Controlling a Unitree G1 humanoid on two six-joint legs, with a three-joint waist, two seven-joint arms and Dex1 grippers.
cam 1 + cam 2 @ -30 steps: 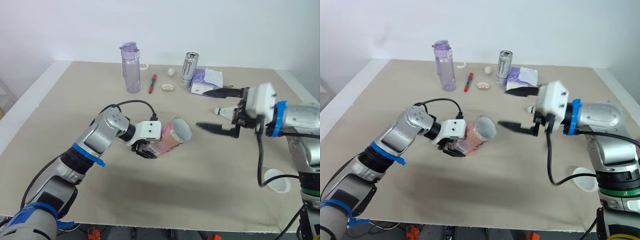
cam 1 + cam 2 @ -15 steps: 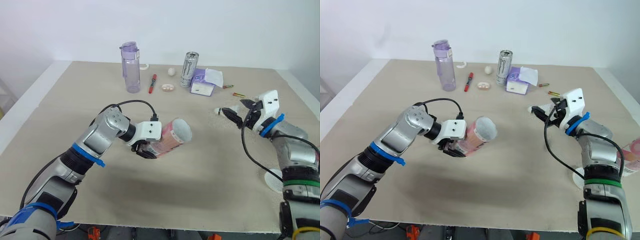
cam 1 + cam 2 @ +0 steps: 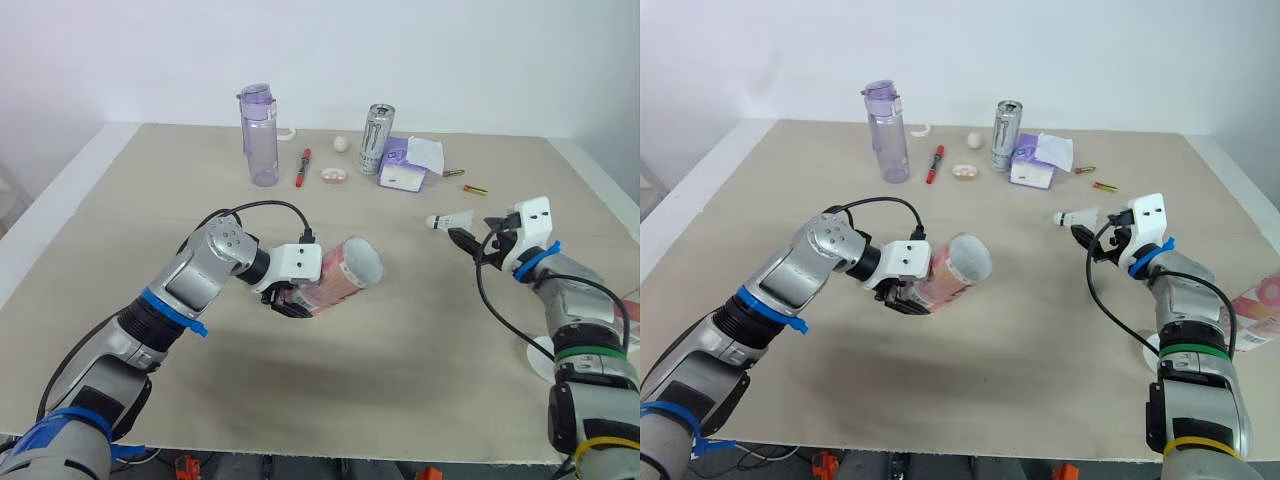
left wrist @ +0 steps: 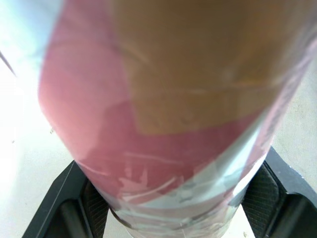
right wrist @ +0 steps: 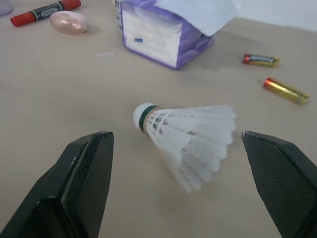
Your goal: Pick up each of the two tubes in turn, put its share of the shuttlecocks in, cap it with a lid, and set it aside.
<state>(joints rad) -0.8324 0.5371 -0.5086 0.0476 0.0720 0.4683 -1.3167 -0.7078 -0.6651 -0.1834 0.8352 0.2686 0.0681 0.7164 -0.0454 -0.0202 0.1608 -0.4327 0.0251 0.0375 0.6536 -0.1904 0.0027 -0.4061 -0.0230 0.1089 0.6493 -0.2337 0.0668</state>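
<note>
**Left gripper grips 1 tube; right gripper is spread wide at a shuttlecock**

On the left of the beige table point(image 3: 130, 200), the left gripper point(image 3: 292, 300) is clamped on the lower end of a pink-and-white tube point(image 3: 345, 270). The left wrist view shows its black pads point(image 4: 257, 191) pressed against both sides of the tube. The tube is tilted, and its open mouth faces right and slightly up, above its shadow on the table.

Along the far edge stand a clear purple bottle point(image 3: 262, 135) and, to its right, a silver can point(image 3: 377, 140). Between them lie a red marker point(image 3: 303, 168), a small pink object point(image 3: 335, 175) and a white ball point(image 3: 342, 143). Just right of the can sits a purple tissue pack point(image 3: 408, 165), with 2 batteries point(image 3: 475, 189) beyond it.

Farther right, a white shuttlecock point(image 3: 450, 220) lies on its side, cork end to the left. The right gripper point(image 3: 472, 236) is low just beside it, fingers point(image 5: 84, 173) spread wide on either side without touching it.

Nearer, a white lid point(image 3: 540, 360) lies flat, partly hidden by the right arm. A 2nd tube point(image 3: 1252, 318) rests at the right edge.
</note>
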